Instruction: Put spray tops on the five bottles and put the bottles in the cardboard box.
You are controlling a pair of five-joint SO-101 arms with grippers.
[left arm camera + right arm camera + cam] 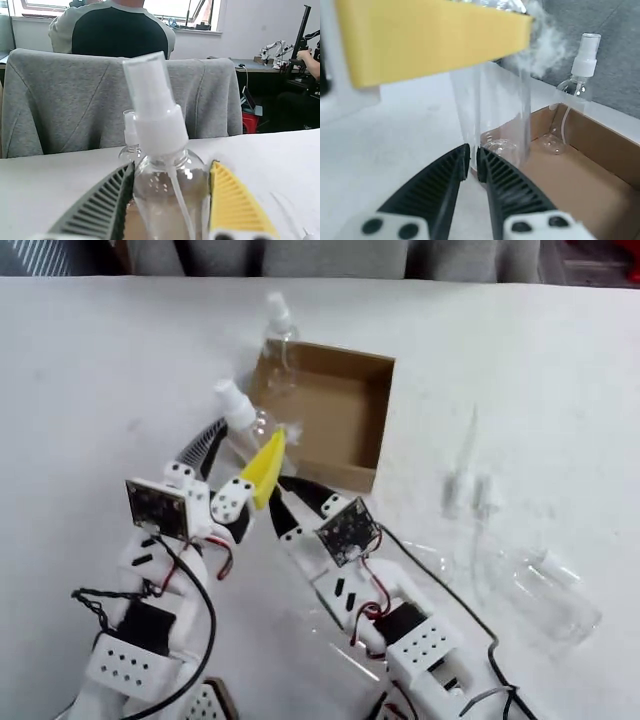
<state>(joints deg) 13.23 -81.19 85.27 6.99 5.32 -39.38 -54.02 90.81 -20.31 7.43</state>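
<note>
Left hand (170, 167), with one grey ribbed finger and one yellow ribbed finger, is clamped on the body of a clear plastic bottle with a white spray top (159, 150), one finger on each side. The bottle is upright at the near left corner of the brown open-topped cardboard box (340, 415); whether its base touches the box floor cannot be told. Right hand (472, 150), with black ribbed fingers, sits low just beside the held bottle's base, its fingers drawn together with a thin slit between them and nothing in it. A second clear bottle with a white spray top (280, 335) stands upright in the far left corner of the box. Right of the box, on the white surface (100, 370), lie loose white spray tops with thin tubes (470, 485), and nearer the front edge a clear bottle on its side (545, 595).
</note>
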